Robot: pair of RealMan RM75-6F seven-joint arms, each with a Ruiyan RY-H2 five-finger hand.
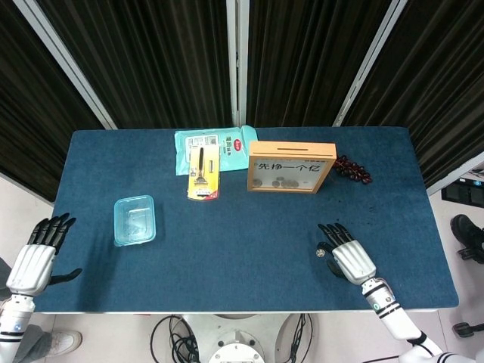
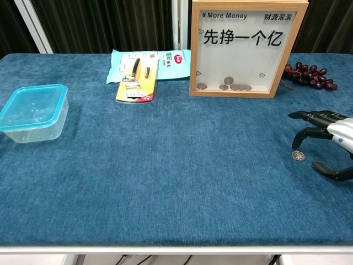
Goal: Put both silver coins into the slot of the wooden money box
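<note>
A silver coin [image 2: 298, 155] lies flat on the blue counter [image 2: 165, 165], well in front of the wooden money box [image 2: 247, 48] and off toward its right-hand side; only this one loose coin can be made out, and where the second is cannot be told. The right hand [image 2: 330, 142] hovers beside the coin with its fingers [image 2: 306, 133] spread and arched over it and the thumb [image 2: 329, 170] apart on the near side, holding nothing. The main hazard, as I judge it, is the pickup: a thin coin lying flush on cloth gives the fingertips no edge, so a closing pinch could skate over it, press it into the fabric, or flick it off toward the counter's near edge. If it is lifted, a shallow pinch could let it tip or drop on the way back to the box. The slot [image 1: 291, 144] in the box's top is narrow, so a coin arriving tilted would catch on the rim and fall behind the frame or among the dark grapes [image 2: 309, 75] just right of the box; a hard push could topple the upright box. The left hand [image 1: 38, 254] hangs open over the counter's left edge, far from the box.
</note>
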